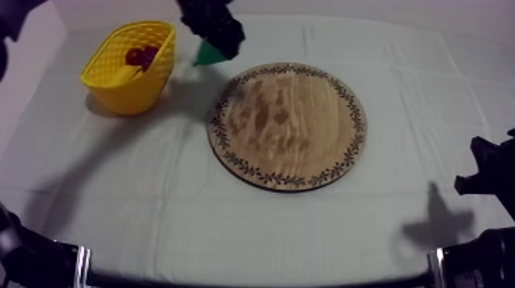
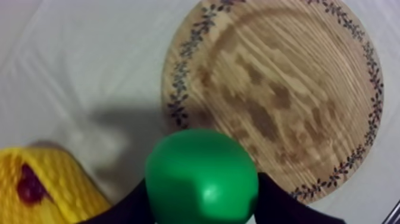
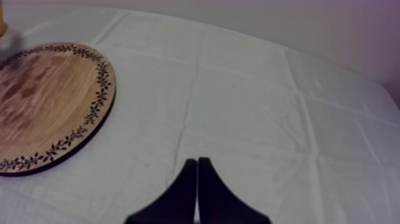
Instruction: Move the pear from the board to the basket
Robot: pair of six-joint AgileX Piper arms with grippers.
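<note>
pear [image 2: 201, 173] inside left tool [image 2: 203, 205]

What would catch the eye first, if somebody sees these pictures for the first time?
The bright green pear, clamped in the left pincer, hangs over the cloth between the wooden board and the yellow basket. The board is bare, and a small red fruit sits inside the basket.

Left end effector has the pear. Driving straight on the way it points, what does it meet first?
Probably the cloth between the yellow basket and the wooden board, close to the board's rim. The left end effector, shut on the pear, isn't over the basket; depth unclear.
</note>
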